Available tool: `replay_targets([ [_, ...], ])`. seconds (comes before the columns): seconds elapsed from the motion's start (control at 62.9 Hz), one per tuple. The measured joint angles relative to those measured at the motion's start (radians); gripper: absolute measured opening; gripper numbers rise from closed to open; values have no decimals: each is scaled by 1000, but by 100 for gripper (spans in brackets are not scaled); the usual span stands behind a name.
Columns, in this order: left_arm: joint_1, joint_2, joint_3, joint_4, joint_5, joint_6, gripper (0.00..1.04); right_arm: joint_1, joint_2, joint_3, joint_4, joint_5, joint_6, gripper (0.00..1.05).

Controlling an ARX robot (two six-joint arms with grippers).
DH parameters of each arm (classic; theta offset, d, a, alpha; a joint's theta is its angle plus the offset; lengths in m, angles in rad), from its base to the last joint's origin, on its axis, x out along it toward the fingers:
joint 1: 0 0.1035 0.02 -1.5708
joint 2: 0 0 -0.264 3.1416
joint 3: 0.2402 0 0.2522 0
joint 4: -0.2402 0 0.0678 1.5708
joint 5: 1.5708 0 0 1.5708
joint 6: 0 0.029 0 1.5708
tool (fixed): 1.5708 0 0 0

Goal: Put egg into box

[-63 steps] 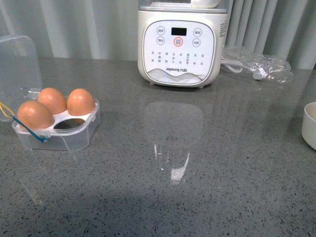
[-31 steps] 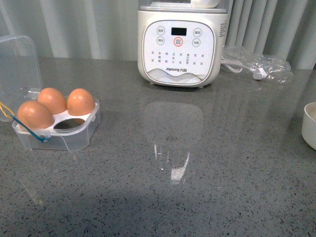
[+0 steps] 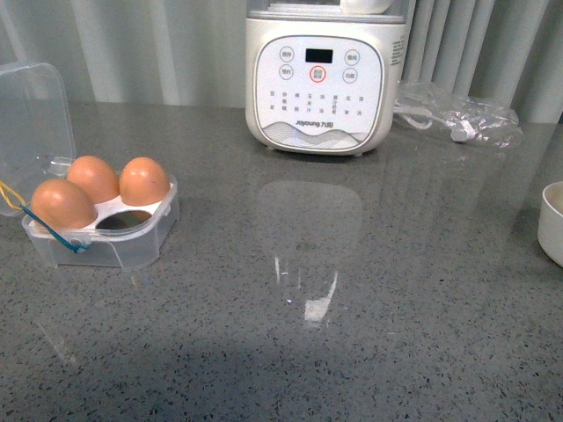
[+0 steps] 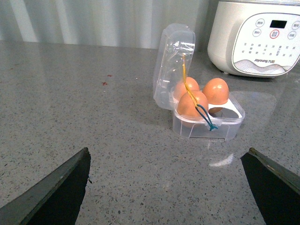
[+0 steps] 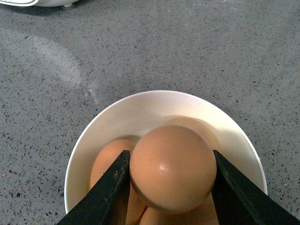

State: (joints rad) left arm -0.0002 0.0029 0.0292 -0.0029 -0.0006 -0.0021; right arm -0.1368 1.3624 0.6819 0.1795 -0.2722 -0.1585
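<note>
The egg (image 5: pixel 172 166), smooth and orange-brown, sits between the black fingers of my right gripper (image 5: pixel 169 155), which is shut on it just above a white bowl (image 5: pixel 140 110). At least one more brown egg (image 5: pixel 105 161) lies in that bowl beneath it. The box (image 3: pixel 106 251) stands at the table's left with its clear lid (image 3: pixel 33 110) up; three brown eggs fill it and the front right hole (image 3: pixel 123 220) is empty. In the left wrist view my left gripper (image 4: pixel 166 187) is open over bare table, short of the box (image 4: pixel 206 129). Neither arm shows in the front view.
A white cooker (image 3: pixel 321 79) stands at the back centre, with a crumpled clear plastic bag (image 3: pixel 457 114) to its right. The white bowl's rim (image 3: pixel 552 221) shows at the right edge. Grey speckled tabletop lies between box and bowl.
</note>
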Motion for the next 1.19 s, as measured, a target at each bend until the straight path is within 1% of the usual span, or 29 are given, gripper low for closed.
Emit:
replay_targets([
  [0.254,0,0,0,0,0,0,98,18,-62,-3,-5,0,-4,42],
  [0.35,0,0,0,0,0,0,98,43,-95,1,-5,-2,-4,42],
  [0.445,0,0,0,0,0,0,98,86,-112,28,3,-23,-2,42],
  [0.525,0,0,0,0,0,0,98,142,-103,79,10,-43,9,42],
  [0.572,0,0,0,0,0,0,98,190,-72,129,18,-85,32,42],
  [0.668,0,0,0,0,0,0,98,259,-9,196,18,-113,47,41],
  [0.747,0,0,0,0,0,0,98,314,45,240,18,-127,48,41],
  [0.875,0,0,0,0,0,0,98,417,137,312,18,-183,46,41],
  [1.018,0,0,0,0,0,0,98,512,203,370,16,-238,30,41],
  [1.193,0,0,0,0,0,0,98,596,253,410,-2,-286,13,41],
])
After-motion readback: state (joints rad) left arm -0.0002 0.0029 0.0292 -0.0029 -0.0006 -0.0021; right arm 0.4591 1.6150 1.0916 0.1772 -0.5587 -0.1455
